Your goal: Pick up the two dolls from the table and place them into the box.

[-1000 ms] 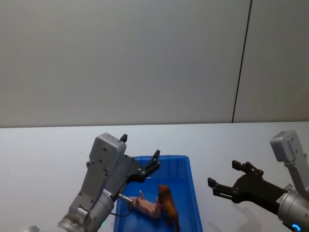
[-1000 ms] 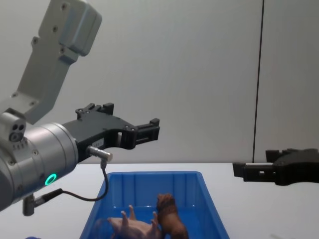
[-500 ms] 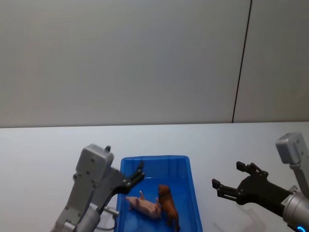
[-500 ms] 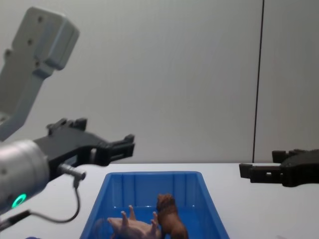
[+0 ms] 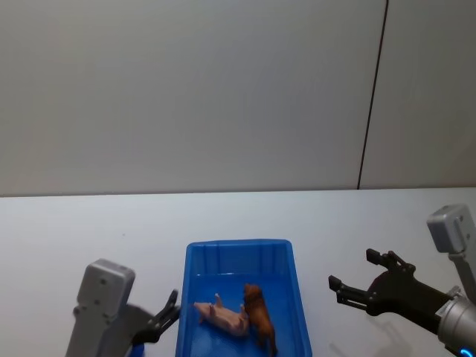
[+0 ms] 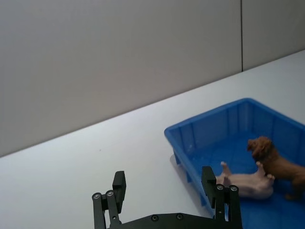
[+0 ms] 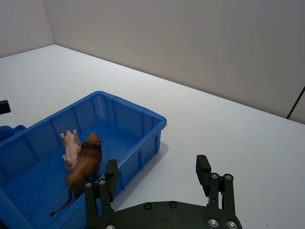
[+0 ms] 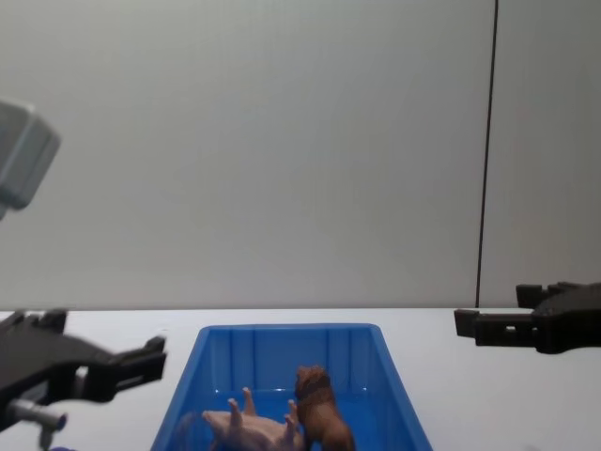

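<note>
Blue plastic box (image 5: pixel 238 245): rectangular, with sloped walls and a rim. It sits on the white desk (image 5: pixel 89 230), centred in front of the robot, with its long axis running away from the robot.

Contents of the box:
1. Pale pink pig (image 5: pixel 223 317). It lies tipped onto its side on the box floor, in the left half of the box, legs off the floor.
2. Brown lion (image 5: pixel 258 312). It stands upright on its legs just beside the pig, on the pig's right. Its maned head points toward the far wall of the box and its tail toward the near wall.

Both dolls lie around the middle of the box. A strip by the far wall shows bare blue floor.

Left gripper (image 6: pixel 163 184): held low outside the box, near its left wall at the near end. The fingers are spread wide, with bare desk visible between them.

Right gripper (image 7: pixel 157 170): held above the desk to the right of the box, apart from its right wall. The fingers are spread wide, with white desk surface between them.
</note>
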Controlling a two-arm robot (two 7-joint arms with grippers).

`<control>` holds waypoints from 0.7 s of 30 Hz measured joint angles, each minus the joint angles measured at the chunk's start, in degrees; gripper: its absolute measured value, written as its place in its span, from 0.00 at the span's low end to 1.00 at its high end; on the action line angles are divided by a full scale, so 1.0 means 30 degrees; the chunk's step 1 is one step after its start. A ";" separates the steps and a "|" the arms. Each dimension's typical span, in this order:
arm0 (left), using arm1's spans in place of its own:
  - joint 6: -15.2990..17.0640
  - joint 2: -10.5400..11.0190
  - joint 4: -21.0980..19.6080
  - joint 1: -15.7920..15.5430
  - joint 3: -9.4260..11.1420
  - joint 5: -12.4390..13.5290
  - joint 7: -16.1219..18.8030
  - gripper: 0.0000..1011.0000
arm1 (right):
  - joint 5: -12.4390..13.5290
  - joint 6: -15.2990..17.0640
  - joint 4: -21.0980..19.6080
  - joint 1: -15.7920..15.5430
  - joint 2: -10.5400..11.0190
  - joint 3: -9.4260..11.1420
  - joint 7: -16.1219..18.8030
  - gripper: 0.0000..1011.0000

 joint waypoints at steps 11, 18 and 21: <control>0.0694 0.0494 -0.0193 0.1153 -0.0293 -0.1398 0.1198 0.99 | 0.0023 -0.0014 -0.0023 -0.0020 0.0023 0.0022 -0.0002 0.99; 0.1012 0.0509 0.0065 0.1518 -0.0419 -0.1999 0.1500 0.99 | 0.0023 -0.0014 -0.0029 -0.0031 0.0038 0.0023 0.0000 0.99; 0.1121 0.0456 0.0233 0.1606 -0.0458 -0.2170 0.1517 0.99 | 0.0024 -0.0014 -0.0030 -0.0034 0.0039 0.0023 0.0000 0.99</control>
